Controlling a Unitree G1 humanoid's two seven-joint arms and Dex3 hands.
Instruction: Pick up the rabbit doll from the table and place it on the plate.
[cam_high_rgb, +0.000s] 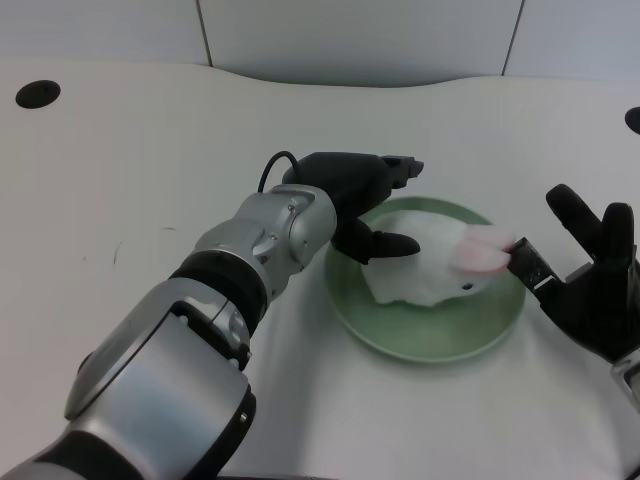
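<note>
The white rabbit doll (428, 266) with pink ears lies on the pale green plate (400, 334) at the centre right of the head view. My left hand (358, 196) hovers over the plate's left rim, its fingers spread apart and holding nothing. A lower finger points toward the doll's left side, its tip over the doll's body. The doll's pink ears reach the plate's right rim.
My right hand (590, 278) waits just right of the plate, close to the doll's ears. Dark round holes (37, 94) mark the table's far left and far right edges. A grey wall runs along the back of the table.
</note>
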